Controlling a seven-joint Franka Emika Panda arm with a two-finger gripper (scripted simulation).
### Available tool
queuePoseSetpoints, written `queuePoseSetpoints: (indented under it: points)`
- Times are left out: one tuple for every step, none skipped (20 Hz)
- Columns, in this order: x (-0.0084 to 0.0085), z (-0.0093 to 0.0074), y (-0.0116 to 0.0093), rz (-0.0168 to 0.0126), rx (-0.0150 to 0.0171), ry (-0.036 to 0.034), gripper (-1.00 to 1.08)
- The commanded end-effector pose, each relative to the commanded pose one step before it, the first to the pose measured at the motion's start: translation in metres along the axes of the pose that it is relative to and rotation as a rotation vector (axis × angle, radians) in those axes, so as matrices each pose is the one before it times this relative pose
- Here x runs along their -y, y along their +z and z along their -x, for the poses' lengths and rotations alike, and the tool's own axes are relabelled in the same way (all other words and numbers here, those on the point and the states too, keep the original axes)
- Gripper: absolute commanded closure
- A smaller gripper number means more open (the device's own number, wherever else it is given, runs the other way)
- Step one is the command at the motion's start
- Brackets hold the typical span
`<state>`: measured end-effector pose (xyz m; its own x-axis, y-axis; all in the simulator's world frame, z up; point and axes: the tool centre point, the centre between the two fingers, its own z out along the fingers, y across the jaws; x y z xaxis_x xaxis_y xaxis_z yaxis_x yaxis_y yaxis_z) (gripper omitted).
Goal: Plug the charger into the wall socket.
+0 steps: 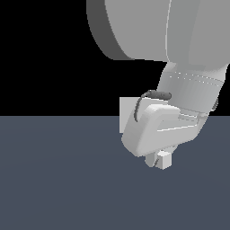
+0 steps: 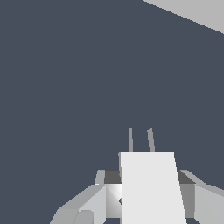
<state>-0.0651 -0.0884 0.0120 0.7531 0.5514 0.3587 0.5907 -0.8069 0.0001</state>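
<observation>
The claw was clenched on the charger, whose white block sat between the two fingers in the wrist view, with its two thin prongs sticking out ahead over the dark table. In the exterior view the charger showed only as a small pale block under the arm's grey hand, low over the table. The wall socket stood upright behind the hand, mostly hidden by it; in the wrist view only a light-grey corner of what was probably that plate showed, well apart from the prongs.

The step in hand seemed to be the carry: the charger was grasped but not yet brought to the socket. The holes were not visible in either view. The next move likely called for turning the prongs square to the plate, lining them up with the two holes and pushing straight in.
</observation>
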Motion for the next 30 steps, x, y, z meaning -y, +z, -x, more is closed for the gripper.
queuePoseSetpoints:
  points:
    - [-0.00024, 0.00003, 0.00047, 0.00034, -0.00028, 0.00007, 1.08]
    - [0.00000, 0.00000, 0.00000, 0.00000, 0.00000, 0.00000, 1.08]
    - [0.00000, 0.00000, 0.00000, 0.00000, 0.00000, 0.00000, 1.08]
    - [0.00000, 0.00000, 0.00000, 0.00000, 0.00000, 0.00000, 1.08]
    - [0.00000, 0.00000, 0.00000, 0.00000, 0.00000, 0.00000, 1.08]
    - [0.00000, 0.00000, 0.00000, 0.00000, 0.00000, 0.00000, 1.08]
    - [0.00000, 0.00000, 0.00000, 0.00000, 0.00000, 0.00000, 1.08]
    - [0.00082, -0.00065, -0.00024, -0.00084, -0.00027, -0.00167, 1.08]
    - [0.00007, -0.00011, -0.00007, 0.00025, -0.00002, 0.00064, 1.08]
    - [0.00006, -0.00018, -0.00028, 0.00090, -0.00005, 0.00232, 1.08]
    - [0.00013, -0.00033, -0.00046, 0.00147, -0.00007, 0.00378, 1.08]
    - [0.00019, -0.00047, -0.00064, 0.00205, -0.00011, 0.00527, 1.08]
    - [0.00024, -0.00060, -0.00082, 0.00262, -0.00014, 0.00675, 1.08]
    - [0.00030, -0.00074, -0.00099, 0.00319, -0.00017, 0.00822, 1.08]
    - [0.00034, -0.00087, -0.00117, 0.00376, -0.00020, 0.00969, 1.08]
    - [0.00039, -0.00101, -0.00134, 0.00431, -0.00024, 0.01111, 1.08]
    - [0.00044, -0.00114, -0.00152, 0.00486, -0.00027, 0.01252, 1.08]
    - [0.00049, -0.00127, -0.00168, 0.00539, -0.00031, 0.01390, 1.08]
    - [0.00053, -0.00140, -0.00185, 0.00591, -0.00035, 0.01525, 1.08]
    - [0.00058, -0.00153, -0.00201, 0.00641, -0.00039, 0.01655, 1.08]
    - [0.00062, -0.00166, -0.00216, 0.00689, -0.00043, 0.01782, 1.08]
    - [0.00066, -0.00178, -0.00231, 0.00734, -0.00047, 0.01900, 1.08]
    - [0.00070, -0.00189, -0.00243, 0.00771, -0.00051, 0.01998, 1.08]
    - [0.00072, -0.00198, -0.00252, 0.00799, -0.00053, 0.02072, 1.08]
    - [0.00074, -0.00205, -0.00258, 0.00818, -0.00055, 0.02125, 1.08]
    - [0.00075, -0.00209, -0.00263, 0.00830, -0.00056, 0.02159, 1.08]
    - [0.00074, -0.00212, -0.00265, 0.00836, -0.00055, 0.02177, 1.08]
    - [0.00075, -0.00214, -0.00265, 0.00833, -0.00054, 0.02174, 1.08]
    - [0.00074, -0.00213, -0.00262, 0.00825, -0.00051, 0.02154, 1.08]
    - [0.00072, -0.00211, -0.00258, 0.00814, -0.00047, 0.02125, 1.08]
